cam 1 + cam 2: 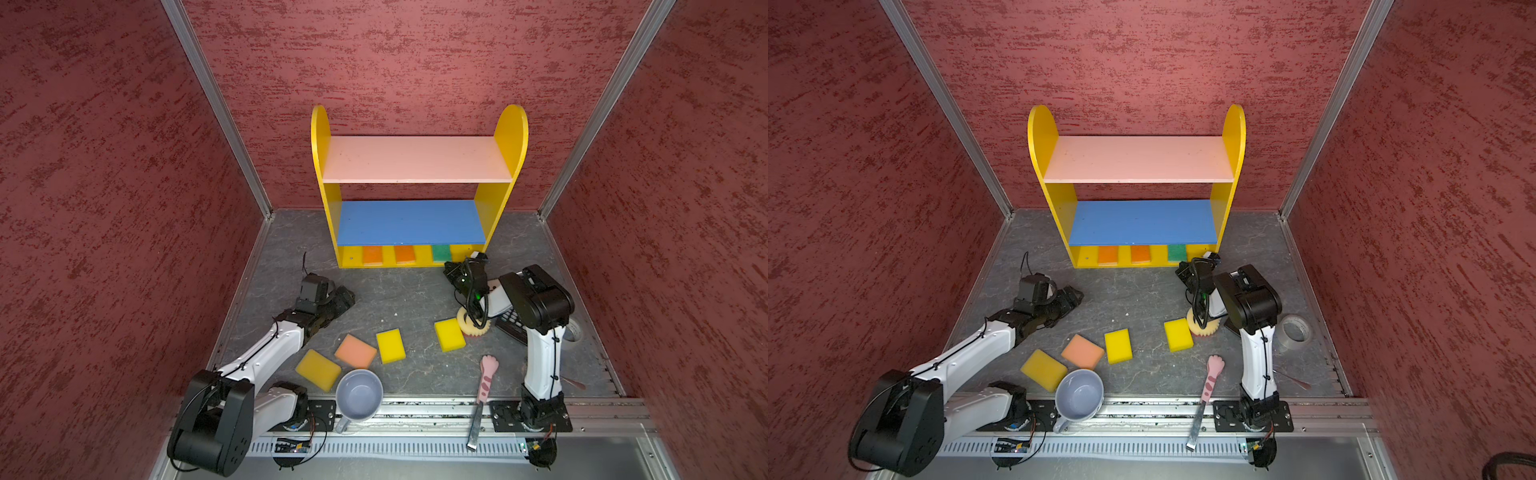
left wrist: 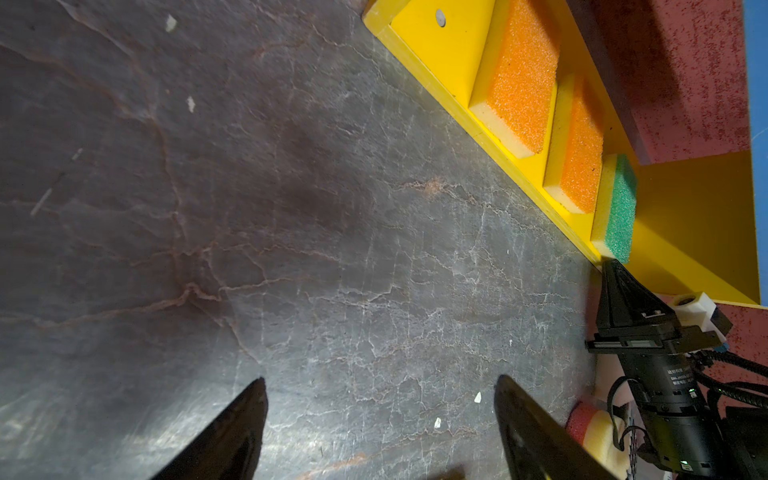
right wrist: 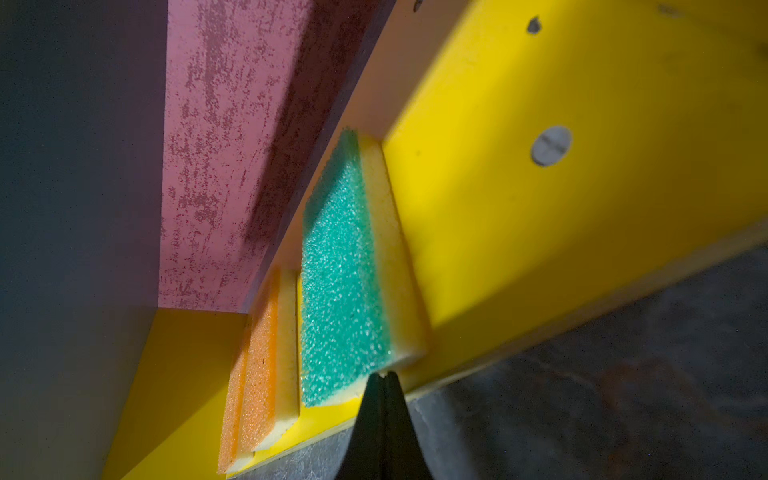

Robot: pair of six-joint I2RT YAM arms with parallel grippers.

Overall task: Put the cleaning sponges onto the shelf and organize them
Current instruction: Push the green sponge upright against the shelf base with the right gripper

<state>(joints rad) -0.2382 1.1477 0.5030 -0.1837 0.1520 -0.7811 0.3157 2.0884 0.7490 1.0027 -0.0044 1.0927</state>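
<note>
Mug [image 1: 359, 395] sitting at the front edge of the counter [image 1: 399, 299], paw tool [image 1: 487, 376] lying to its right. Left pincer [image 2: 380, 386] hovering low over the counter, jaws standing wide, gripping nothing. Right pincer [image 3: 383, 380] closed, empty, tips pointing at the near corner of the green sponge [image 3: 340, 266]; contact unclear. Green sponge and two orange sponges [image 1: 372, 254] lying flat in a row on the bottom board of the shelf [image 1: 415, 160]. Three yellow sponges [image 1: 390, 345] and one peach sponge [image 1: 355, 351] lying loose on the counter; round sponge [image 1: 467, 328] lying partly hidden under the right arm.

Three sponges [image 1: 405, 254] on lowest board [image 1: 351, 254] of shelf [image 1: 509, 137]
</note>
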